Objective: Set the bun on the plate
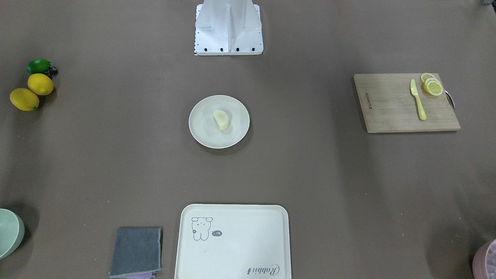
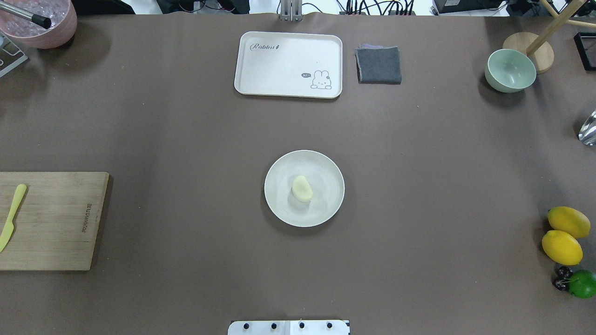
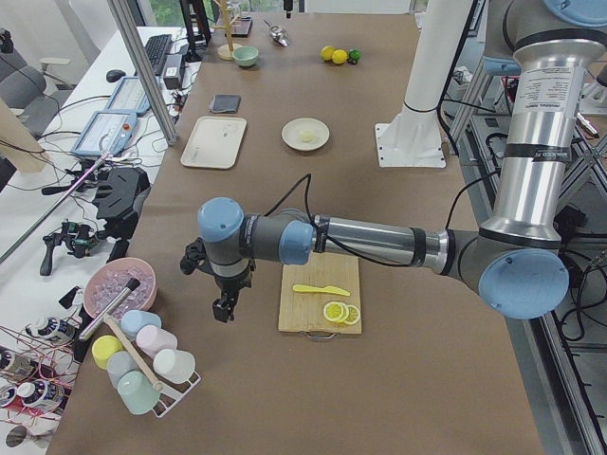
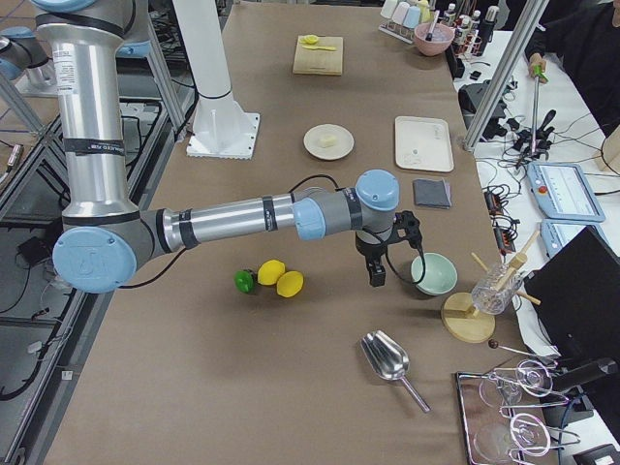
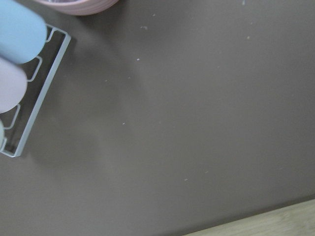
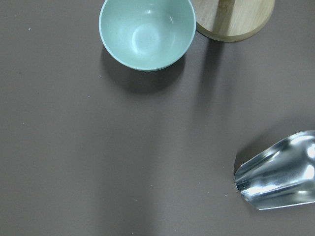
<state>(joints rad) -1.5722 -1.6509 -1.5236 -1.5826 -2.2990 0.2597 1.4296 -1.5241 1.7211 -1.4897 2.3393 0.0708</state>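
Observation:
The pale cream bun (image 1: 221, 119) (image 2: 301, 188) lies on the round off-white plate (image 1: 237, 112) (image 2: 327, 182) at the middle of the table, a little off the plate's centre. My left gripper (image 3: 224, 311) hangs far from it, over bare table between the wooden cutting board and the pink bowl. Over at the opposite table end, my right gripper (image 4: 376, 276) hangs beside the pale green bowl (image 4: 433, 273). Both grippers show only in the side views, so I cannot tell whether they are open or shut. Neither wrist view shows any fingers.
A cream tray (image 2: 288, 64) with a drawing and a folded grey cloth (image 2: 378, 64) lie beyond the plate. The cutting board (image 2: 51, 221) carries a yellow knife (image 1: 418, 100) and lemon slices (image 1: 432, 85). Lemons and a lime (image 2: 583, 286) sit at the right, a metal scoop (image 6: 278, 172) near the bowl.

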